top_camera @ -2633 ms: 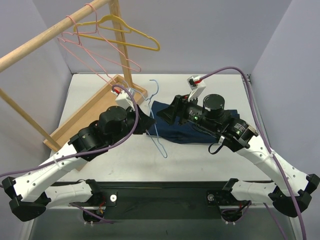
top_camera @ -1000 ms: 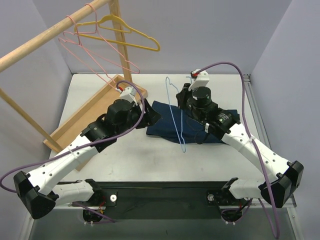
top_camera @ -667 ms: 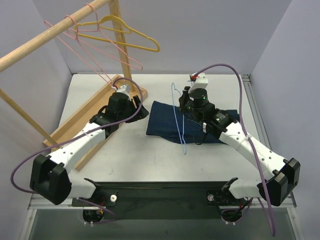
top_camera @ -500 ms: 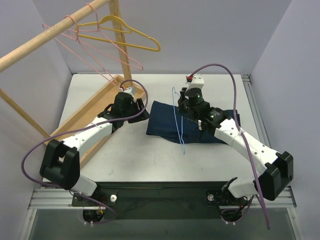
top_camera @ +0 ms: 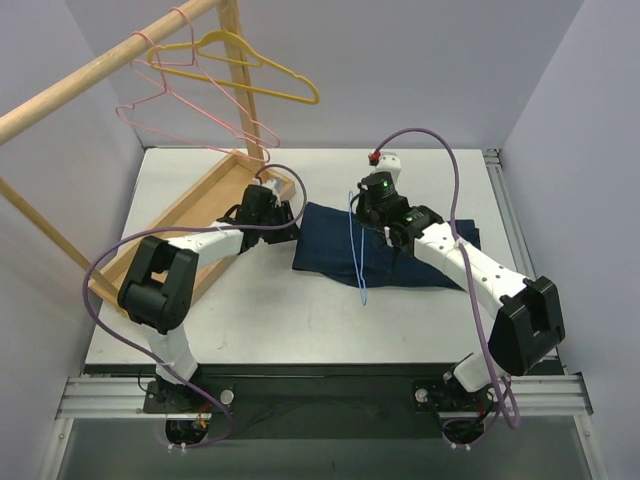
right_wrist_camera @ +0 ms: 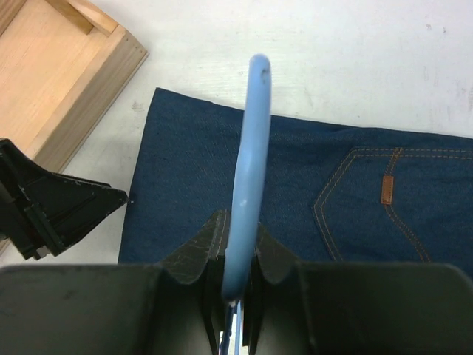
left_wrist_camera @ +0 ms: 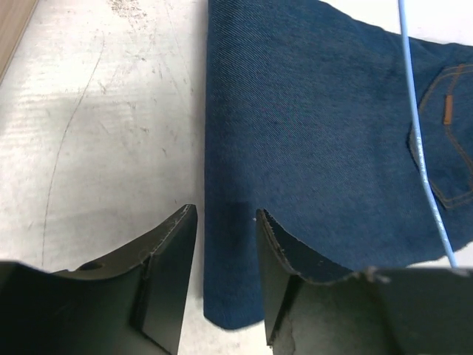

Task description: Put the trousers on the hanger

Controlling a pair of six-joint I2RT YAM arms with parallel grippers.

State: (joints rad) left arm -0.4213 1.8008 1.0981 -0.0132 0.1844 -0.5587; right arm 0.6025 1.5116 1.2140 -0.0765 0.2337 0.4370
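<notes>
Your right gripper [right_wrist_camera: 238, 222] is clamped tight on the hanger [right_wrist_camera: 247, 148], a thin light-blue wire standing edge-on over the trousers [right_wrist_camera: 185, 163]. Below the fingers the wire still shows in the wrist view. From the top camera you get only a thin line, and the hook is hard to make out. Your left gripper [left_wrist_camera: 225, 214] has its jaws parted and holds nothing, poised at the folded left edge of the denim; I can't tell whether it touches. The trousers lie folded flat on the scuffed white table [left_wrist_camera: 96, 111], their right end covered by your right arm. Twill weave, orange-brown pocket stitching, small brown tab.
</notes>
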